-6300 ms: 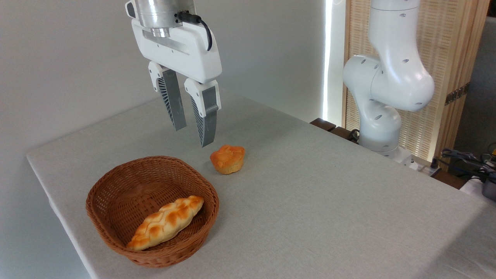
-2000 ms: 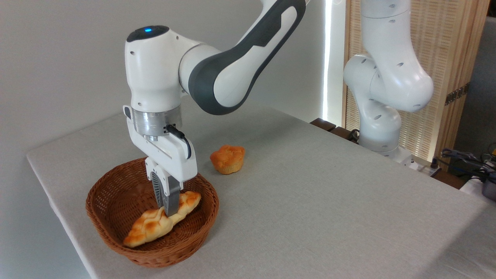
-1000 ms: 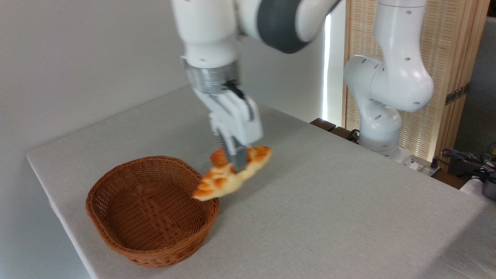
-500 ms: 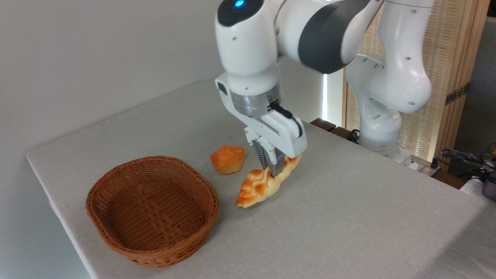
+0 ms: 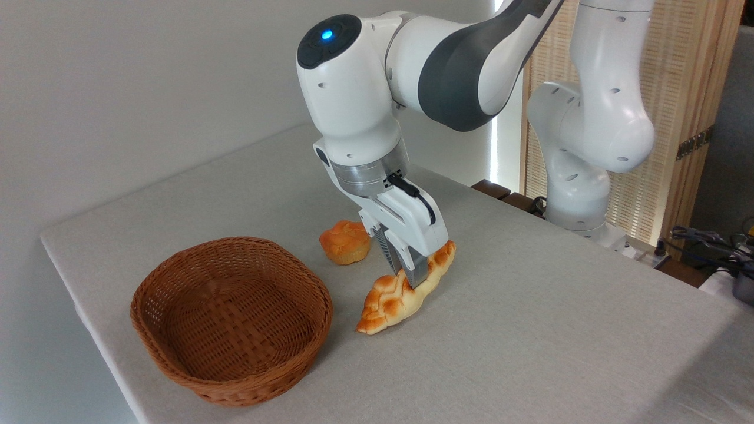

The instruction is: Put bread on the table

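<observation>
Fixed camera, the only view. Bread (image 5: 393, 297): long braided loaf, out of the basket (image 5: 231, 318) and lying tilted on the tabletop (image 5: 530, 330), lower tip down on the cloth just right of the basket rim, upper tip raised toward the right. Looks light and probably soft or foam-like, judging by how it sits tilted in a single mid-body pinch with its lower tip on the cloth. Bumpy braid gives plenty of grip, so not slippery; little risk of breakage. Best held across the thick middle, as here, so neither tapered end tips it.

End effector (image 5: 406, 277): narrow, closed across the loaf's middle, fingers (image 5: 416, 270) pressed against the crust. Hard to tell whether the raised end rests on the cloth or hangs just above it. Small orange bun (image 5: 345, 241) near, behind and left of the loaf, apart from it. Basket empty.
</observation>
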Tool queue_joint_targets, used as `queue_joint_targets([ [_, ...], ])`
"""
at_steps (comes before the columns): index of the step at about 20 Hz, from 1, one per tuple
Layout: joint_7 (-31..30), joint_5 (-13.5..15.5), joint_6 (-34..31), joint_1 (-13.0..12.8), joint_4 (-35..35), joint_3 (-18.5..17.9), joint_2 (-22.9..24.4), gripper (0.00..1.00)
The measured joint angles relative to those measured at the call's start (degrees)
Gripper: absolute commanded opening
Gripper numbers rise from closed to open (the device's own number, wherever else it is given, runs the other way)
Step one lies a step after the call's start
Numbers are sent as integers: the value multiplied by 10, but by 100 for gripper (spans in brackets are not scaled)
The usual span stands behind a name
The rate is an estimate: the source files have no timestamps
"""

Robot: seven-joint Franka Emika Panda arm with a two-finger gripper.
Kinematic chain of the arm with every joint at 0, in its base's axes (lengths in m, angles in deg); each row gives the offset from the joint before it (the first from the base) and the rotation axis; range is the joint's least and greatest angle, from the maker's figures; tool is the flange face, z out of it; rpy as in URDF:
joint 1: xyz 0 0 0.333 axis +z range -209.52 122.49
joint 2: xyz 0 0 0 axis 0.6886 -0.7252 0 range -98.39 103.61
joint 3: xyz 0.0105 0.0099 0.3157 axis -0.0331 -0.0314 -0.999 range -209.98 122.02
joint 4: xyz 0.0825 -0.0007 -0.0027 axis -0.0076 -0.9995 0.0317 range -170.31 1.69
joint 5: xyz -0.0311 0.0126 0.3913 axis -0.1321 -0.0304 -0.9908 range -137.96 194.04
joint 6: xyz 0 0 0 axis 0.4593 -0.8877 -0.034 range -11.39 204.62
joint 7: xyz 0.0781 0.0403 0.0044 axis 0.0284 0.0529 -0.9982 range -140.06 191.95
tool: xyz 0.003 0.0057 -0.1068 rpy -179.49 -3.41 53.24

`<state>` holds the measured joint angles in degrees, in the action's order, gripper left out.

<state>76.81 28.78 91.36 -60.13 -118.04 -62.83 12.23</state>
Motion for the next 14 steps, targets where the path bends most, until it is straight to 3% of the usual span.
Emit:
queue_joint_targets([
  [14,0,0,1,0,8,4,0,100],
])
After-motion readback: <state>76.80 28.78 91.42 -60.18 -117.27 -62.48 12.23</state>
